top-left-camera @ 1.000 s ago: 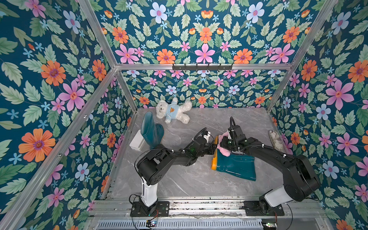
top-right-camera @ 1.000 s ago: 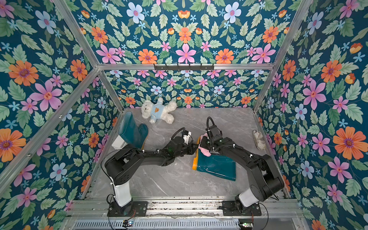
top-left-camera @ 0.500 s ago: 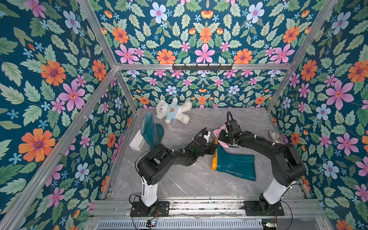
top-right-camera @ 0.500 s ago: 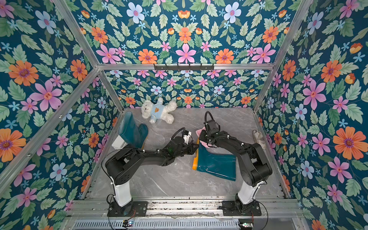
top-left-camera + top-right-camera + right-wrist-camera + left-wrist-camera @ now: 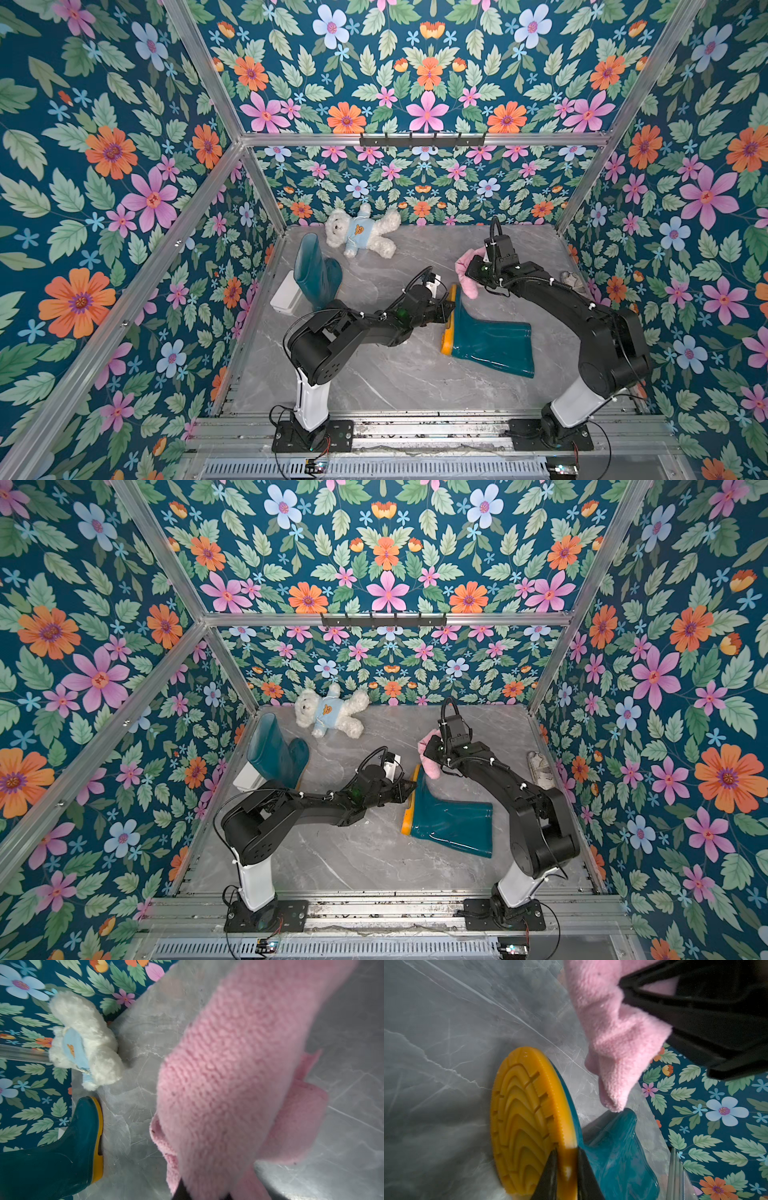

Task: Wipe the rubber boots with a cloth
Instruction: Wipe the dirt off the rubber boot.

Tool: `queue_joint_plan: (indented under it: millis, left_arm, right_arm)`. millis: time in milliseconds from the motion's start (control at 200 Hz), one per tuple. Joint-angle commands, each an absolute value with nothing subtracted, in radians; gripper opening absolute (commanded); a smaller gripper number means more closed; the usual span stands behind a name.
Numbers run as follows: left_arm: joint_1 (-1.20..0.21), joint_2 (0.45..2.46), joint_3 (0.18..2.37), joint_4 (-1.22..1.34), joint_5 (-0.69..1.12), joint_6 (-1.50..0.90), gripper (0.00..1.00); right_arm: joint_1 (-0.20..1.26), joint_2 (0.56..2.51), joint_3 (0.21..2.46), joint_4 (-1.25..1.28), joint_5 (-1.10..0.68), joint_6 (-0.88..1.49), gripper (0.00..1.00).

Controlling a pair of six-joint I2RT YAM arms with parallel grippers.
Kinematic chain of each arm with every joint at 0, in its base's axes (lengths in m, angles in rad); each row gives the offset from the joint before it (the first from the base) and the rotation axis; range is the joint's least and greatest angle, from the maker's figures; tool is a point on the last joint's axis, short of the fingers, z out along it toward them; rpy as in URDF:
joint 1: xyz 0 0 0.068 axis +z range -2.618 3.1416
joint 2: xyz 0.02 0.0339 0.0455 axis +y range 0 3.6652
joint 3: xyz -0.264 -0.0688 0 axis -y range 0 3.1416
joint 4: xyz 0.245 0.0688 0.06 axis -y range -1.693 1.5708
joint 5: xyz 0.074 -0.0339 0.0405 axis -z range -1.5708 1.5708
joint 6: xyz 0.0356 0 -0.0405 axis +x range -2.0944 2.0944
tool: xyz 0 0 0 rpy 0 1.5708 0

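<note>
One teal rubber boot lies on its side mid-floor, orange sole facing left. My left gripper is shut on the rim of that sole. The other boot stands upright near the left wall. My right gripper is shut on a fluffy pink cloth and holds it above and behind the lying boot's toe. The cloth's lower tip hangs at the toe. The cloth hides most of the right fingers.
A white teddy bear in a blue shirt lies at the back wall. A white box sits against the standing boot. A small greyish object lies by the right wall. Floral walls close three sides.
My right gripper has lifted the pink cloth off the lying boot's foot and carried it toward the back. The left gripper has kept its hold on the sole.
</note>
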State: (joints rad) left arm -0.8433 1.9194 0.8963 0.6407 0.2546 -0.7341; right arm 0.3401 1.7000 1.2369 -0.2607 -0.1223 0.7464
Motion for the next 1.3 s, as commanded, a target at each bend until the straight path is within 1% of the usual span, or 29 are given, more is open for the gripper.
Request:
queue_joint_plan:
  millis: [0,155,340,610,705,870,980,1080,1150,1295]
  left_arm:
    - [-0.845,1.939,0.878,0.356,0.268,-0.730,0.06]
    - [-0.840,1.934,0.867,0.366,0.271,-0.733,0.06]
    - [-0.827,1.936,0.851,0.396,0.291,-0.745,0.06]
    - [-0.812,1.954,0.845,0.429,0.320,-0.752,0.06]
    - [-0.808,1.960,0.845,0.435,0.330,-0.752,0.06]
    - [-0.804,1.963,0.839,0.447,0.337,-0.752,0.06]
    - [-0.803,1.964,0.836,0.457,0.340,-0.754,0.06]
    - [-0.800,1.965,0.832,0.466,0.344,-0.758,0.06]
    - [-0.799,1.965,0.828,0.472,0.345,-0.758,0.06]
    - [-0.794,1.967,0.824,0.479,0.353,-0.761,0.06]
  right_arm:
    - [0.335,1.772,1.270,-0.341,-0.241,0.807,0.00]
    - [0.323,1.868,1.302,-0.357,-0.387,0.856,0.00]
    - [0.321,1.897,1.276,-0.407,-0.482,0.850,0.00]
    - [0.314,1.847,1.206,-0.539,-0.532,0.786,0.00]
    - [0.313,1.839,1.213,-0.605,-0.532,0.748,0.00]
    - [0.307,1.850,1.226,-0.717,-0.527,0.676,0.00]
    - [0.297,1.851,1.225,-0.795,-0.492,0.618,0.00]
    - [0.273,1.852,1.240,-0.900,-0.414,0.550,0.00]
    - [0.249,1.851,1.250,-0.972,-0.328,0.509,0.00]
    - [0.158,1.827,1.223,-1.053,-0.213,0.465,0.00]
